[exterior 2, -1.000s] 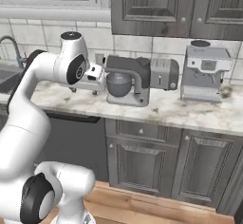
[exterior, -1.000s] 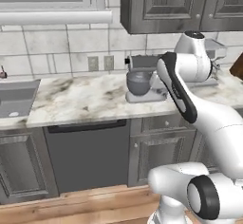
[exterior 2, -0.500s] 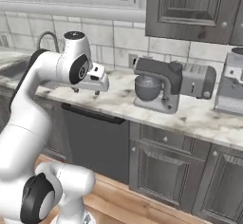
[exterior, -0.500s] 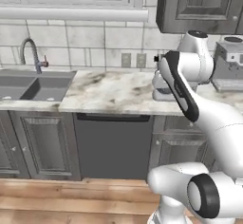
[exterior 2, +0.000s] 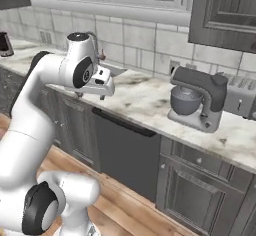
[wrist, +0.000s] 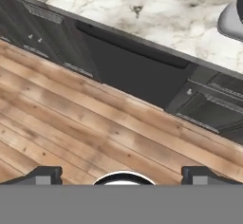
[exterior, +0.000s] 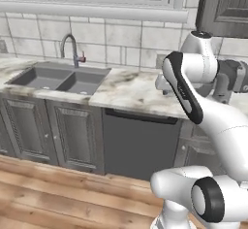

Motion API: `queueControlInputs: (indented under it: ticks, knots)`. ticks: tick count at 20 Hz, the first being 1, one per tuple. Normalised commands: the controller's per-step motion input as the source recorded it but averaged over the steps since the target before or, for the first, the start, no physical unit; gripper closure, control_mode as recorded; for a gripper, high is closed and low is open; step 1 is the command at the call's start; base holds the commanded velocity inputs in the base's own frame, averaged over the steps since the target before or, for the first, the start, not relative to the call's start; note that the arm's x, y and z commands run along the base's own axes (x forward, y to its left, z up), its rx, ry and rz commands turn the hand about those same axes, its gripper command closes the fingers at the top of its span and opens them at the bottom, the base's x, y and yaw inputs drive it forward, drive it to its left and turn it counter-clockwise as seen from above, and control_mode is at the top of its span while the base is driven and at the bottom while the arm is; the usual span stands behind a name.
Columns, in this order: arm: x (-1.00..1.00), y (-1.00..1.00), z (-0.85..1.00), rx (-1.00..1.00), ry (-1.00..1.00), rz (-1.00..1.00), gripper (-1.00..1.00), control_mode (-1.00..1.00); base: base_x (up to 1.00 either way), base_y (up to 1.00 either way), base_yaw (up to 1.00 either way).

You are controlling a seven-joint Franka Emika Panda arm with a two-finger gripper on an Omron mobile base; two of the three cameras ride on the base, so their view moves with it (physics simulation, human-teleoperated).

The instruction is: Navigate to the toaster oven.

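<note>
The jaws point(wrist: 122, 176) are held wide apart. The stand mixer point(exterior 2: 198, 99) is seated on the counter point(exterior 2: 140, 97)

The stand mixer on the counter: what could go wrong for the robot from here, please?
The white arm reaches out in front of the marble-patterned counter, so driving too close might bring its open two-finger claw against the edge. If the base turns with the arm extended, the claw might sweep into the grey stand mixer with a round bowl. The silver slotted toaster right beside it could perhaps be struck too.
</note>
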Motion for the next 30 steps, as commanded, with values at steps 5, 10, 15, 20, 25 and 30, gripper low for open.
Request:
queueControlInputs:
  ticks: [5, 10, 15, 20, 25, 30]
  knots:
    - [0.0, 0.0, 0.0, 0.0, 0.0, 0.0, -1.0, 1.0, 0.0, 0.0, 0.37]
    - [0.0, 0.0, 0.0, 0.0, 0.0, 0.0, -1.0, 1.0, 0.0, 0.0, 0.37]
    - [0.0, 0.0, 0.0, 0.0, 0.0, 0.0, -1.0, 1.0, 0.0, 0.0, 0.38]
    - [0.0, 0.0, 0.0, 0.0, 0.0, 0.0, -1.0, 1.0, 0.0, 0.0, 0.38]
    - [0.0, 0.0, 0.0, 0.0, 0.0, 0.0, -1.0, 1.0, 0.0, 0.0, 0.39]
    - [0.0, 0.0, 0.0, 0.0, 0.0, 0.0, -1.0, 1.0, 0.0, 0.0, 0.39]
